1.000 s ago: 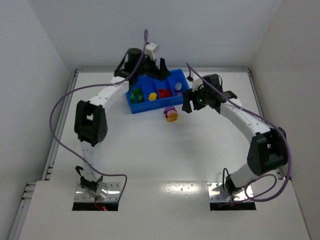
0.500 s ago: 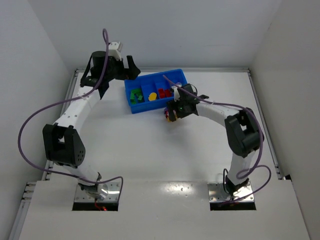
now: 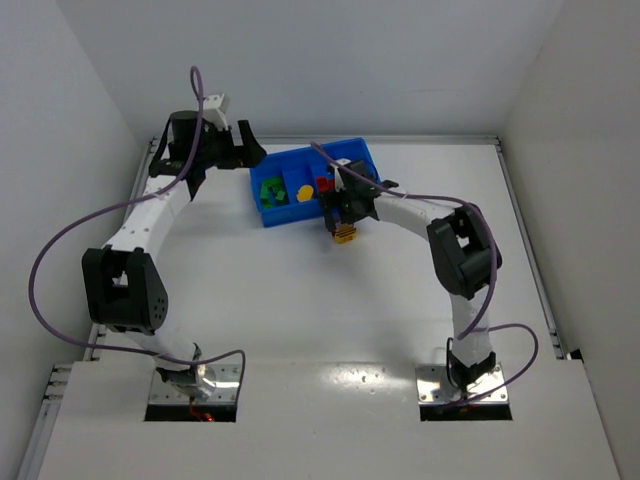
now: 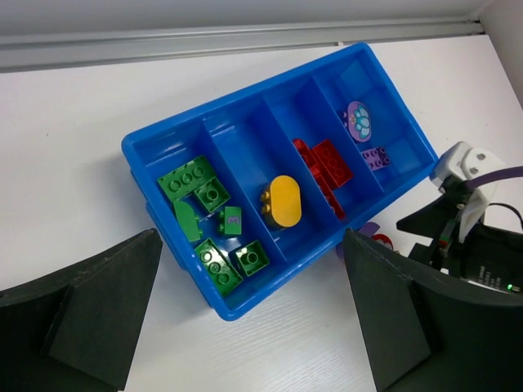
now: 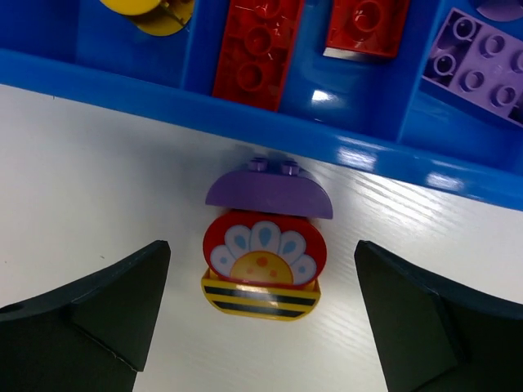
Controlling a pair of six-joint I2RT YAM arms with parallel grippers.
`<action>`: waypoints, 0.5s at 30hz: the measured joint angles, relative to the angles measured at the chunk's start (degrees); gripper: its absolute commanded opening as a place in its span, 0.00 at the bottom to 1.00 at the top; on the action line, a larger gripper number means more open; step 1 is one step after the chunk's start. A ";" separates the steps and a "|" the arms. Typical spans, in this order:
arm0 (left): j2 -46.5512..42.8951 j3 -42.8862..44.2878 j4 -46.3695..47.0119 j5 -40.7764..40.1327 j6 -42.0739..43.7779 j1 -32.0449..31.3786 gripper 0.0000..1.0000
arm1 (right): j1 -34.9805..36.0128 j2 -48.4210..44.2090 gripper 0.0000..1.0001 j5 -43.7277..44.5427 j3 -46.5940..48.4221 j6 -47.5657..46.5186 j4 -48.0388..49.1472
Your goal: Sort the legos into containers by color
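The left wrist view alone lays open all four compartments of the bright blue rectangular plastic tray (image 4: 135,149): green studded bricks (image 4: 209,220) at its left end, a rounded yellow brick (image 4: 283,201) next, red bricks (image 4: 324,167) third, a purple flower-printed disc (image 4: 358,121) and a purple plate (image 4: 376,157) last. The left tool (image 4: 249,322) hangs off to the left, beyond the green end, jaws spread wide and empty. Only the right wrist view shows the small stack (image 5: 263,265) clearly: purple arch, red flower face, yellow striped base, lying on the white worktop (image 5: 98,180) just outside the tray's near wall by the red compartment. The right tool (image 5: 257,322) stands released, a jaw on either side, clear of it.
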 measured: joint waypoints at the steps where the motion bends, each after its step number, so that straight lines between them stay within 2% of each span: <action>1: 0.00 -0.02 -0.04 0.09 0.00 0.13 1.00 | 0.15 0.42 0.96 0.04 0.39 0.00 -0.09; 15: 0.11 0.00 0.02 0.46 -0.04 0.24 1.00 | 0.52 3.91 0.94 0.44 1.38 0.46 -0.52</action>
